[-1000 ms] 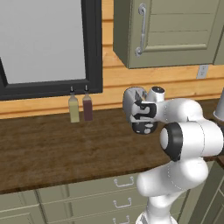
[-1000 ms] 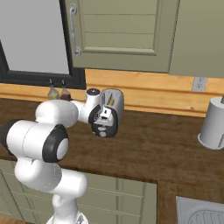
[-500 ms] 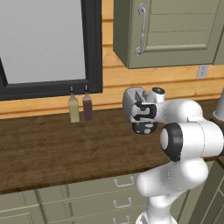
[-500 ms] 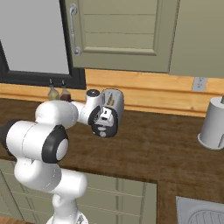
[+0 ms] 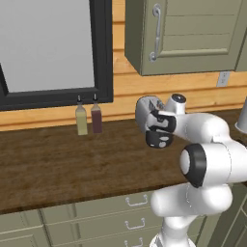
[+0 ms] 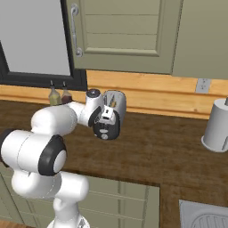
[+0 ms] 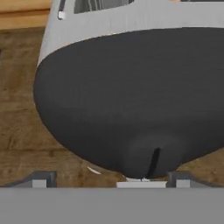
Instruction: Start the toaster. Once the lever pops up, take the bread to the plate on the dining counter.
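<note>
I have the desk (image 5: pixel 58 169) running as a dark wood band across the middle of both base views, with drawers under it and a wood-panelled wall behind. In the left base view a black-framed window (image 5: pixel 48 48) fills the upper left and a grey-green cabinet (image 5: pixel 193 34) the upper right. My arm (image 5: pixel 202 164) rises from the lower right of that frame and reaches to centre.

The toaster (image 6: pixel 114 103) stands at the back of the desk, just left of centre in the right base view; in the left base view its silver body (image 5: pixel 144 112) peeks out just left of the wrist. The end effector (image 6: pixel 106 128) sits directly in front of it, pressed close to its dark end. In the hand view that black end panel (image 7: pixel 131 96) crowds most of the frame, with the silver shell along the top and a narrow vertical slit low at centre. The fingertips (image 7: pixel 41 178) show as small grey stubs at the bottom, set wide on either side of that slit, so I read the end effector as released.

A tan sliver of bread (image 6: pixel 113 104) shows in the toaster's top slot. Two small bottles (image 5: pixel 89 118) stand left of the toaster by the wall, and a pale cylinder (image 6: pixel 217 124) sits at the right edge of the right base view.

Against half a second ago, I see a slight shift in the arm but no change in the toaster.
</note>
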Available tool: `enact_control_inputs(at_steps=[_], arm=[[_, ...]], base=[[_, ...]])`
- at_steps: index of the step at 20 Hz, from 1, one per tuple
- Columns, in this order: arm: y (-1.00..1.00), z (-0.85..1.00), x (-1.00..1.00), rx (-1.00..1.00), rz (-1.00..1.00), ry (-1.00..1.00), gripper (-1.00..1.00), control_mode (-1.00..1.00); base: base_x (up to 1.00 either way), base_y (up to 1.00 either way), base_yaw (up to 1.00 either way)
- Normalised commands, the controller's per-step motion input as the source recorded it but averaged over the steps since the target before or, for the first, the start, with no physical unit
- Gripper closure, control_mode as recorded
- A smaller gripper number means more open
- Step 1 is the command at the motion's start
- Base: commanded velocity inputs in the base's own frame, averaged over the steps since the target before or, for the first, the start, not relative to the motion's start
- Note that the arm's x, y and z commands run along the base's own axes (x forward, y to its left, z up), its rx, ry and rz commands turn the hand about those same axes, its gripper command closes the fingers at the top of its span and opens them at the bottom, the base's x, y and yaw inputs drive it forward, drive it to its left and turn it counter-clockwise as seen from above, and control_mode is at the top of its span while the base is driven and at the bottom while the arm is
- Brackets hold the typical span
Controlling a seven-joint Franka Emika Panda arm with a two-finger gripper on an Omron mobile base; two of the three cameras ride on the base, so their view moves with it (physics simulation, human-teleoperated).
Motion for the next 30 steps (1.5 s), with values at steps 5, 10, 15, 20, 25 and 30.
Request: enact_control_inputs(at_steps=[5,10,15,20,25,30], arm=[[-0.13,0.53,-0.24,0.0,0.0,-0.32,-1.0,-1.0],[-0.04,0.57,-0.2,0.0,0.0,-0.24,-1.0,-1.0],[-0.17,0.44,0.0,0.0,0.0,-0.11,-1.0,-1.0],[-0.3,0.3,0.06,0.0,0.0,-0.03,-1.0,-1.0],[-0.16,0.29,0.21,0.0,0.0,0.0,-1.0,-1.0],[-0.01,0.04,0.26,0.0,0.0,0.0,-1.0,-1.0]], base=[[0.0,0.0,0.0],[0.0,0.0,0.0],[0.0,0.0,0.0],[0.0,0.0,0.0],[0.0,0.0,0.0],[0.0,0.0,0.0]])
